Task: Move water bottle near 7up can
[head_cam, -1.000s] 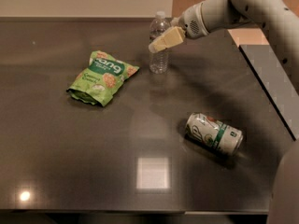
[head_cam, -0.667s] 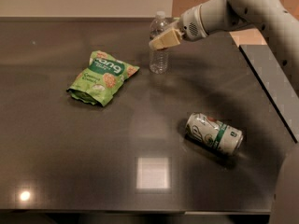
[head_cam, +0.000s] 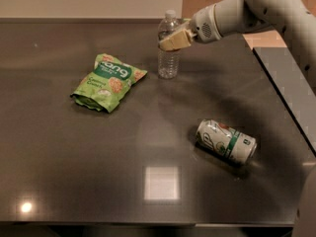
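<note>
- The water bottle point(head_cam: 168, 63) stands upright at the back of the table point(head_cam: 74, 172), in the same spot as a second ago, so it's not lifted yet.
- The gripper point(head_cam: 174, 40) has barely crept in over that second. It's right at the bottle's shoulder, overlapping it. It's clamped on now, not just loose around it.
- The arm point(head_cam: 232, 16) reaches in from the upper right, wrist angled down-left.
- The 7up can point(head_cam: 227, 141) lies on its side, well apart toward the front right, so the whole carry is still to do, I reckon.
- The green snack bag point(head_cam: 107, 82) sits left of the bottle, out of the way.
</note>
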